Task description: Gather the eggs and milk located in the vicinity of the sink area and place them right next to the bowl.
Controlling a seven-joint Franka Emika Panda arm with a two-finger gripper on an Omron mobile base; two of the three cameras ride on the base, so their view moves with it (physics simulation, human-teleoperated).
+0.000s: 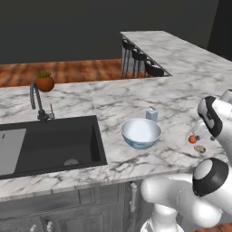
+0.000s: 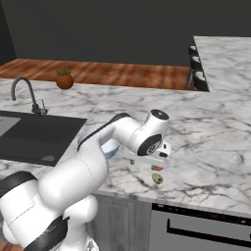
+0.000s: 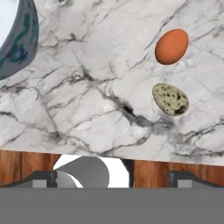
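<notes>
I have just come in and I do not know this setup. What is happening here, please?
A white robot arm is working at a marble counter. Its gripper is open and holds nothing. It hangs above two eggs, one orange and one speckled, which lie on the counter to the right of the bowl. The milk stands just behind the bowl. The sink is further left.

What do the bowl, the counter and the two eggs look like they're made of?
Bowl: likely glazed ceramic, with a glossy white inside and pale blue outside. Counter: polished marble or a marble-look slab, white with grey veining. Orange-brown egg: smooth, plain shell with a soft sheen. Speckled egg: pale tan shell with dark spots, quail-like in pattern. All are rendered, so the finishes are only apparent.
</notes>
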